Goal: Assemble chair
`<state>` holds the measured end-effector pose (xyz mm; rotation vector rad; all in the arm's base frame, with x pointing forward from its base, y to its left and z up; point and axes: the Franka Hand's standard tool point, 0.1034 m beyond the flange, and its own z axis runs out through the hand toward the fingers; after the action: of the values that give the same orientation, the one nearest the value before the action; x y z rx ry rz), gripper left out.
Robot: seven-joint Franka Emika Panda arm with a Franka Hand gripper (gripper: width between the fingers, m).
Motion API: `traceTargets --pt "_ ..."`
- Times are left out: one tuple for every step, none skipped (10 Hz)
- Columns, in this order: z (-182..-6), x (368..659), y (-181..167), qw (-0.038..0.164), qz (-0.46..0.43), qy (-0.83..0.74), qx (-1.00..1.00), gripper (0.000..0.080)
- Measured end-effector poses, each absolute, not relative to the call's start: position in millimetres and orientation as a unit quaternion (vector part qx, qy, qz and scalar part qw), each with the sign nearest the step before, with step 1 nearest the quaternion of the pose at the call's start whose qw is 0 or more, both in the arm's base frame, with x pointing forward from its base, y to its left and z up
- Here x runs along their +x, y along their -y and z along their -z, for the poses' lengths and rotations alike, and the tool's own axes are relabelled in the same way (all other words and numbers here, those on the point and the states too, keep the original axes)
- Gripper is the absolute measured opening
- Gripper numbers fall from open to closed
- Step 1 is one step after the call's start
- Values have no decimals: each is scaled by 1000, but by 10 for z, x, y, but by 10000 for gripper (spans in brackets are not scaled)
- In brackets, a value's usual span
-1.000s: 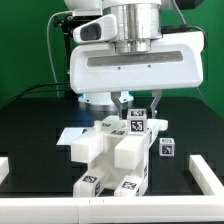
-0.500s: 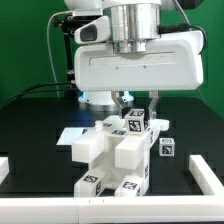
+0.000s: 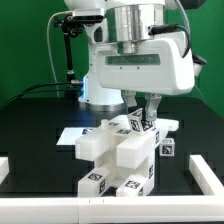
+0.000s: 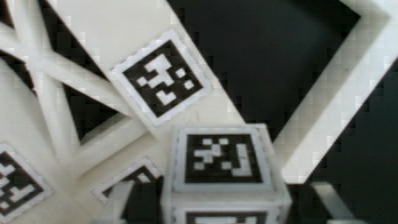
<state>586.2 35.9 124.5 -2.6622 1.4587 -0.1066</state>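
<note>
Above chair (image 3: 112, 160), arm (image 3: 135, 60) vertical, claw (image 3: 141, 115) straddling top tagged block (image 3: 139, 125); clamped or loose unclear.

i can't read any words, brand names or numbers from here; the only printed marks are small black-and-white square code tags on the white chair (image 3: 108, 150) parts. in the exterior view i see one top tag (image 3: 137, 121) on the highest block, a front tag (image 3: 93, 181) and a second front tag (image 3: 130, 186) low down, and one on a small block (image 3: 168, 148) at the exterior view's right. the wrist view shows two up close, on a slanted slab (image 4: 164, 80) and a block top (image 4: 217, 158), patterns only.
</note>
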Motion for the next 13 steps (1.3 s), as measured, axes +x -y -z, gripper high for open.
traceTargets --pt "-1247 5865 -360 51 37 -455 -888 353" --pt "-1254 5875 -358 47 42 -393 -918 490" --pt "-1253 5874 -364 43 46 -309 -949 618" --pt "-1248 5867 -372 40 48 -241 -969 618" --pt "-1238 5855 -391 38 50 -190 -980 640" --pt "-1229 5834 -379 35 56 -169 -983 640" --pt "-1226 5836 -368 33 56 -139 -988 648" --pt "-1224 5836 -367 32 57 -121 -991 649" --pt "-1220 5845 -387 27 60 -58 -996 649" --pt "-1212 5851 -416 26 63 -51 -996 649" --pt "-1212 5852 -407 27 62 -64 -996 649" --pt "-1212 5852 -404 27 62 -66 -996 537" --pt "-1210 5851 -408 30 61 -102 -992 537"
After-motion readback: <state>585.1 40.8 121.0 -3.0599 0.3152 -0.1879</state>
